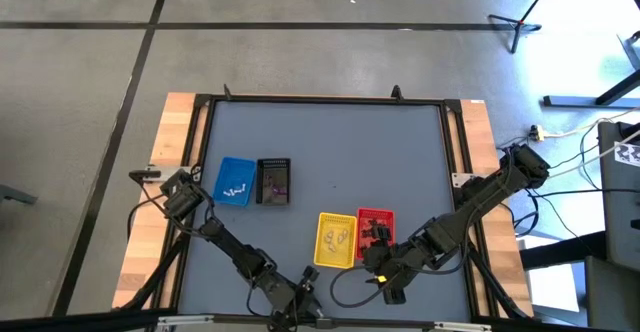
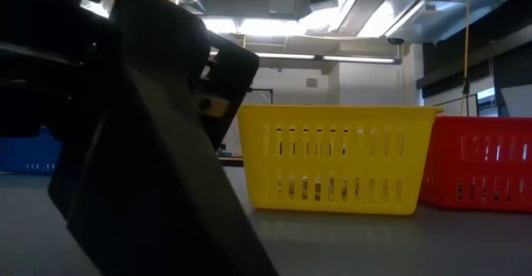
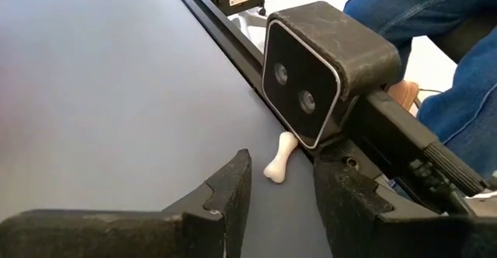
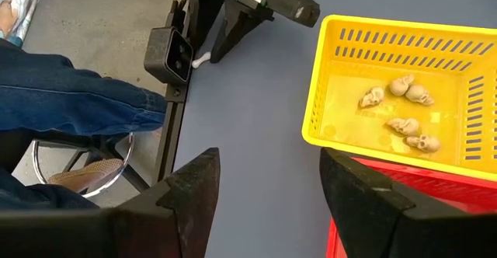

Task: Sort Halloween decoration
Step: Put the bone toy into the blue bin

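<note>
Bone trinket [image 3: 279,157] lies before open left claw [image 3: 281,192].

From overhead the bits in the blue basket [image 1: 236,182], black basket [image 1: 273,182] and red basket [image 1: 375,227] are too tiny to make out. Left tool [image 1: 303,302] sits right at the bottom edge there, half swallowed by its own arm. At tabletop level a big dark arm [image 2: 141,143] blocks most of the blue one, and the red one gets chopped by the right edge. A person's jeans leg [image 4: 70,95] is cut off in the right wrist view. The bone [image 3: 279,157] is beside the camera box [image 3: 322,64].
</note>
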`<act>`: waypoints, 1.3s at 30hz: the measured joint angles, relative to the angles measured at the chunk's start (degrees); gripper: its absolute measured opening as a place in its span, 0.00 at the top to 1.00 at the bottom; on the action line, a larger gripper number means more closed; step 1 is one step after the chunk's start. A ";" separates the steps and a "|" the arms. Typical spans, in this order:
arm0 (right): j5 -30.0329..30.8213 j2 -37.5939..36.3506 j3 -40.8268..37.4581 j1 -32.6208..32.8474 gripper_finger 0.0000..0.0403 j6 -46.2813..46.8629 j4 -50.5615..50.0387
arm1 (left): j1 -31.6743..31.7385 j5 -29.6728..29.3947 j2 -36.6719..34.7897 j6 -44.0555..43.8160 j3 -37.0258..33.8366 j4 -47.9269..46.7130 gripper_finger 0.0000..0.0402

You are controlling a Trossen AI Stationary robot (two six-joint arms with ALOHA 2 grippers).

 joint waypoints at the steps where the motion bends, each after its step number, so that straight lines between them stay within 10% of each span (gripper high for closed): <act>1: 0.00 0.00 0.00 0.00 0.45 -0.01 0.01 | 0.00 0.01 0.30 0.00 0.00 0.32 0.68; 39: -1.50 0.00 0.00 0.00 0.45 -0.25 -0.18 | 0.15 -0.87 3.66 -0.46 3.41 -6.21 0.68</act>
